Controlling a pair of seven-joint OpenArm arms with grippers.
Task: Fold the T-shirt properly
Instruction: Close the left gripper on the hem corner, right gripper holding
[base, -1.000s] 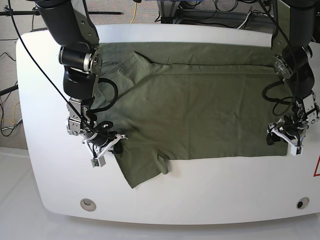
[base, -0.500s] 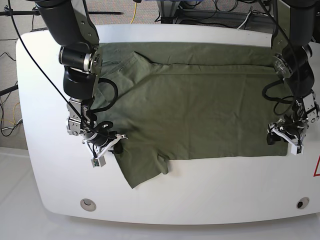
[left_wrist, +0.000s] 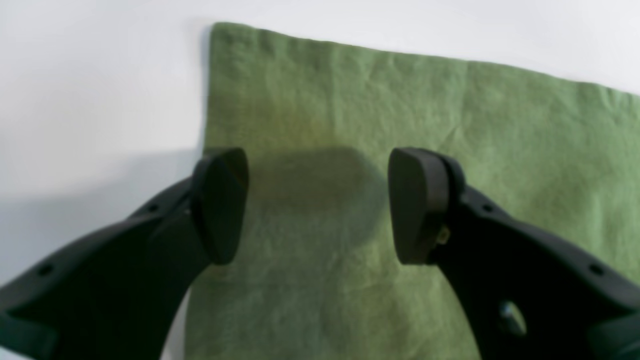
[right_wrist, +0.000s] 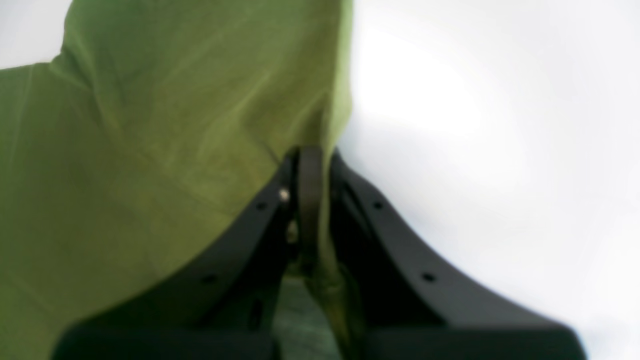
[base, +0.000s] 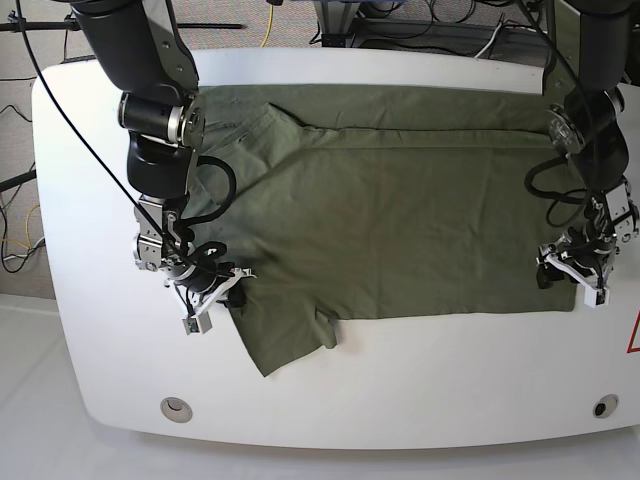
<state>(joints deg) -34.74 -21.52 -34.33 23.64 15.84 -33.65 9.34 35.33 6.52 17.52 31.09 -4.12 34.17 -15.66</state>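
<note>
The white surface (base: 90, 330) is carrying the T-shirt (base: 400, 210), which is lying spread flat over most of it, with one sleeve pointing toward the near edge. At the shirt's sleeve side, the right gripper (right_wrist: 312, 200) is keeping its jaws closed on a fold of the green cloth. At the opposite corner of the shirt, the left gripper (left_wrist: 317, 205) is hanging just above the cloth with its jaws standing wide and holding nothing.
</note>
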